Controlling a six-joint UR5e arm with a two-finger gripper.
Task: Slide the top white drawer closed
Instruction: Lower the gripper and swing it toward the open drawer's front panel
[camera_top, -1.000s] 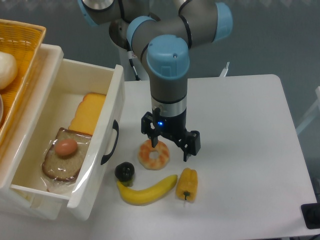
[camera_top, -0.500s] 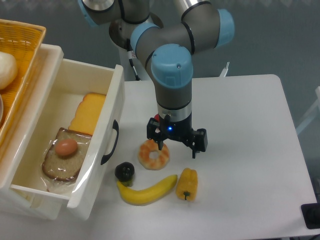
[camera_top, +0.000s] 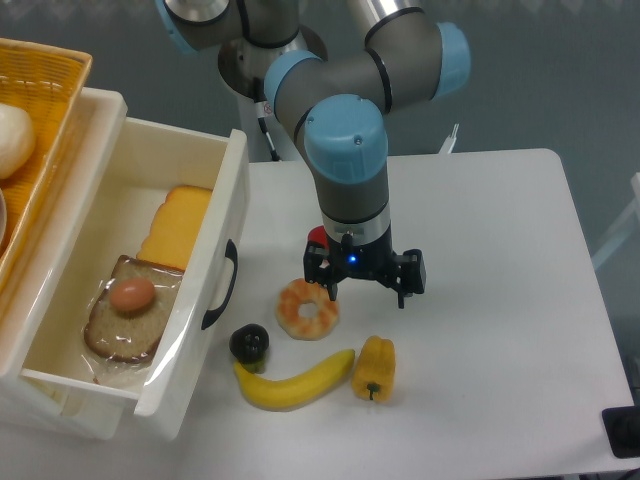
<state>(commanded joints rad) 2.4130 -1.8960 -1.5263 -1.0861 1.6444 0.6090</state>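
The top white drawer (camera_top: 205, 245) stands pulled out at the left, its flat front panel facing the table with a black arched handle (camera_top: 221, 285). Inside lie a slice of bread with an egg on it (camera_top: 130, 310) and a yellow slice (camera_top: 175, 228). My gripper (camera_top: 365, 287) hangs over the table to the right of the drawer front, fingers apart and open, holding nothing. It sits just above and right of a doughnut-like ring (camera_top: 307, 308).
On the table near the drawer front lie a black round item (camera_top: 249, 343), a banana (camera_top: 293, 381) and a yellow pepper (camera_top: 374, 368). A small red thing (camera_top: 316, 237) shows behind the wrist. An orange woven basket (camera_top: 40, 120) sits at the upper left.
The gripper has moved right and slightly back, away from over the doughnut-like ring, and turned about its wrist. The drawer has not moved.
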